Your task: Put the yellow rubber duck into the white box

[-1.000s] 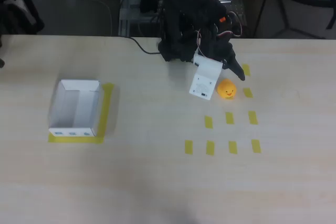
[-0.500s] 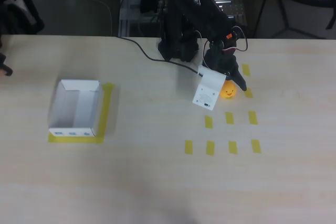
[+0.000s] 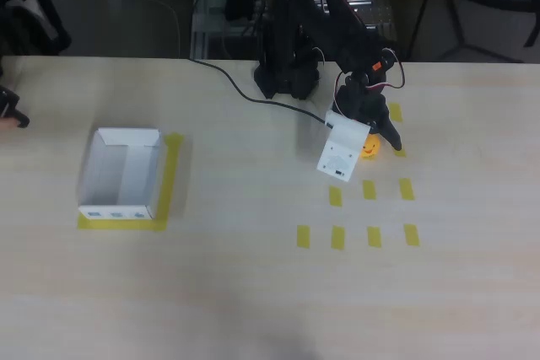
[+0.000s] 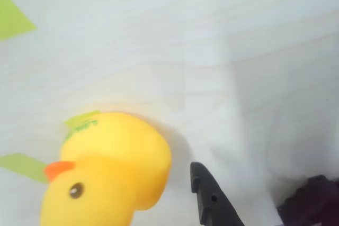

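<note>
Overhead view: black robot arm point(image 3: 325, 31) reaches from its base at the desk's far edge down to the right part of the light wood-grain desk point(image 3: 253, 292). The claw point(image 3: 372, 142) sits low over the small rounded orange-yellow rubber duck point(image 3: 369, 148); white plate of the claw on the duck's left, black finger point(image 3: 390, 132) on its right, so the duck lies between them. Claw looks spread around the duck, not squeezing it; contact cannot be told from here. Duck rests on the desk among the flat yellow tape rectangles point(image 3: 369, 190), at the top of that grid.

Small rectangular white cardboard box point(image 3: 123, 174) with low walls stands well apart on the left side of the desk, on a yellow tape outline, blue-green marks on its near outer wall. Nothing seen inside it.

Wrist view: duck point(image 4: 106, 175) at lower left, orange beak and dark eye visible, on the pale desk point(image 4: 212, 35). Black fingertip point(image 4: 209, 197) just beside the duck's right side, with a thin gap showing.
</note>
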`<state>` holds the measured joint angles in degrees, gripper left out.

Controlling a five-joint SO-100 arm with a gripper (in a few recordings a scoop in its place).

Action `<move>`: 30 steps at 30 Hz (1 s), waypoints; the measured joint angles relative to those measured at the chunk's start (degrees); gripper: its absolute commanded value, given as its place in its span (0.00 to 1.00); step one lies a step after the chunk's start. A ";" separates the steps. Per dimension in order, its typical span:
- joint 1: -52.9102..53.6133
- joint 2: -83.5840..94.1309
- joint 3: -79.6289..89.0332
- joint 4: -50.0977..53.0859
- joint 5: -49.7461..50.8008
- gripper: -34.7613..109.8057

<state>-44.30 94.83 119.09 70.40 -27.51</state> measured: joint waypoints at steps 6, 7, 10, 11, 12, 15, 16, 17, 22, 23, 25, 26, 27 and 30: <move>0.00 -1.23 0.00 -1.23 0.00 0.60; 0.00 -1.58 0.00 -1.49 0.00 0.57; 0.00 -2.29 0.00 -2.20 0.35 0.38; 0.00 -2.64 0.00 -2.37 0.62 0.31; 0.00 -3.08 0.00 -2.64 0.79 0.25; 0.00 -3.52 0.00 -3.25 2.20 0.24; -0.26 -3.60 -0.09 -3.43 2.20 0.24; -0.44 -3.78 -0.35 -3.52 2.72 0.24; -0.44 -3.78 -1.05 -3.52 3.96 0.24; -0.44 -3.87 -1.32 -3.43 4.31 0.24; -0.26 -3.87 -1.85 -2.81 4.83 0.24; 0.18 -3.96 -2.11 -2.29 5.27 0.24; 0.70 -3.96 -2.72 -1.58 6.15 0.24; 2.81 -2.81 -7.56 3.16 8.09 0.24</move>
<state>-41.48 92.02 111.53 73.56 -19.42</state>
